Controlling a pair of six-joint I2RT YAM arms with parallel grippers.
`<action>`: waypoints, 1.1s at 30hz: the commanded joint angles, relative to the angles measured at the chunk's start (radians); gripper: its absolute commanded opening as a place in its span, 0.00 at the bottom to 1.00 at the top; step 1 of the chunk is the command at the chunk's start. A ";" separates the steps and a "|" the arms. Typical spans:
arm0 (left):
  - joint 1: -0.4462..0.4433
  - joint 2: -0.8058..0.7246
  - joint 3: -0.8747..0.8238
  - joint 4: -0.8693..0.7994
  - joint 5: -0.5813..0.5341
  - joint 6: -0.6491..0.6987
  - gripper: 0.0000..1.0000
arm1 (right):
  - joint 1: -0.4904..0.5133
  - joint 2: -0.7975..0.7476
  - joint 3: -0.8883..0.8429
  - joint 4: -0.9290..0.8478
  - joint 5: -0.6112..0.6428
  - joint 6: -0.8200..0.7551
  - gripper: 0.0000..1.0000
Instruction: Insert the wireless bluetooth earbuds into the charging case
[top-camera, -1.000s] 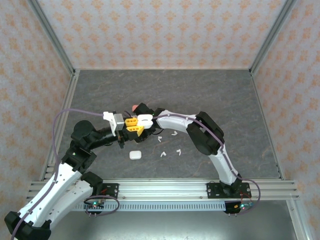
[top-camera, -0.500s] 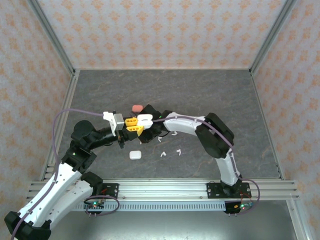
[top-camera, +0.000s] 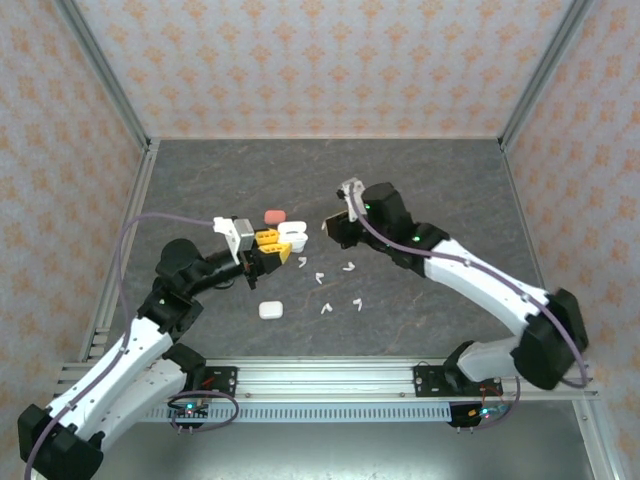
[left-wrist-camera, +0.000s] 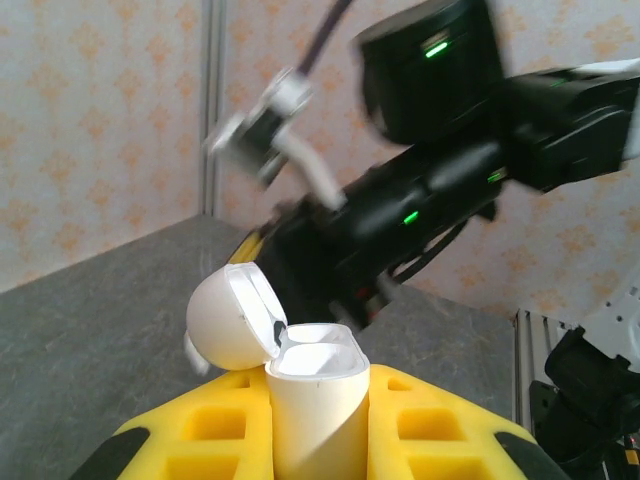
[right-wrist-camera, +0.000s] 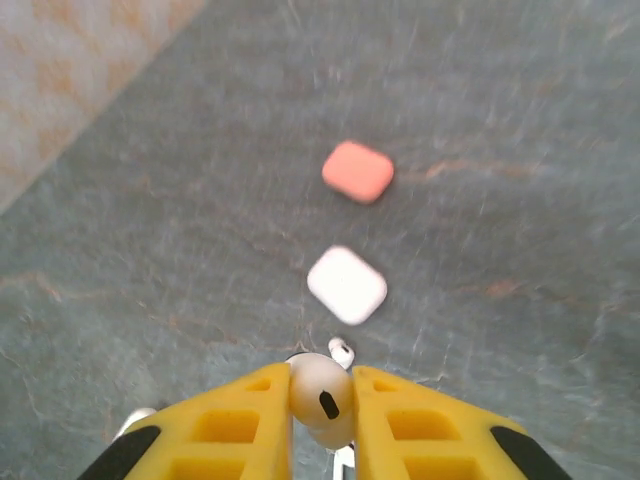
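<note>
My left gripper (top-camera: 272, 247) (left-wrist-camera: 318, 385) is shut on an upright white charging case (left-wrist-camera: 315, 400) (top-camera: 296, 241). Its lid (left-wrist-camera: 235, 320) is hinged open to the left. My right gripper (top-camera: 330, 226) (right-wrist-camera: 322, 385) hangs just right of that case, apart from it, and is shut on a white earbud (right-wrist-camera: 320, 400) pinched between the yellow fingers (right-wrist-camera: 250, 420). Several more white earbuds lie loose on the table, among them one (top-camera: 349, 266), another (top-camera: 326, 310) and a third (top-camera: 356, 303). The right arm (left-wrist-camera: 430, 200) looms blurred behind the open case.
A coral-pink case (top-camera: 273, 215) (right-wrist-camera: 357, 171) lies closed on the grey table behind my left gripper. A closed white case (top-camera: 270, 310) sits near the front. Another closed white case (right-wrist-camera: 347, 285) lies below my right gripper with a loose earbud (right-wrist-camera: 340, 350) beside it.
My right gripper has pulled away from the held case, up and to the right, and its arm has swung out to the right. My left gripper shifted slightly, still holding the case.
</note>
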 joint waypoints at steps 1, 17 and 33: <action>-0.007 0.024 -0.007 0.103 -0.029 -0.030 0.00 | -0.001 -0.109 -0.026 0.042 0.038 -0.048 0.19; -0.025 0.145 -0.008 0.201 0.011 -0.059 0.00 | 0.171 -0.111 0.029 0.151 -0.001 -0.174 0.19; -0.032 0.145 -0.005 0.183 0.031 -0.037 0.00 | 0.189 -0.036 0.065 0.183 -0.066 -0.170 0.19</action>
